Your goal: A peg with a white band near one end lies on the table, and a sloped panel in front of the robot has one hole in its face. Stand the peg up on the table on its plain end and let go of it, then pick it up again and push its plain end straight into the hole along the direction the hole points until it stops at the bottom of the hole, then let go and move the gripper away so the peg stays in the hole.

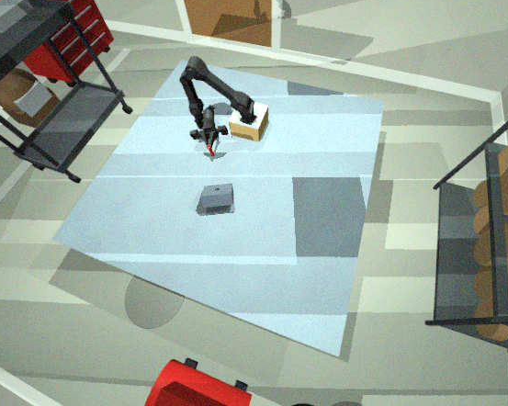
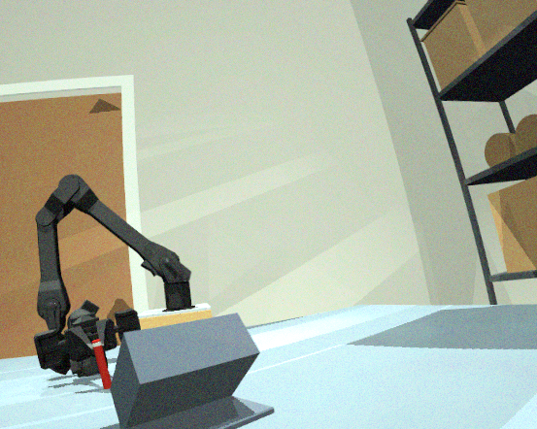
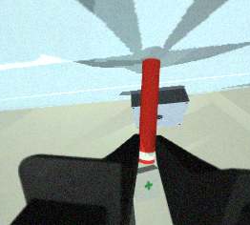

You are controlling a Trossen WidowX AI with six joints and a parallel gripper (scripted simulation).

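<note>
The red peg (image 1: 210, 151) (image 2: 102, 370) (image 3: 149, 105) is held near its white-banded end, with that end up and its plain end down. It leans a little in the exterior view. The gripper (image 1: 208, 144) (image 2: 97, 342) (image 3: 149, 139) is shut on it, low over the table. The plain end is close to the table; I cannot tell whether it touches. The grey sloped panel block (image 1: 218, 197) (image 2: 190, 383) (image 3: 175, 114) stands apart from the peg, beyond it in the wrist view. Its dark hole (image 1: 217, 189) (image 3: 159, 116) is hidden in the exterior view.
The arm's base stands on a yellow and white box (image 1: 245, 131) (image 2: 176, 317) beside the gripper. The panel block rests on the pale blue table (image 1: 258, 230) (image 2: 370, 374). Shelving (image 1: 465, 248) (image 2: 450, 141) and a dark cart (image 1: 74, 124) stand beyond the table.
</note>
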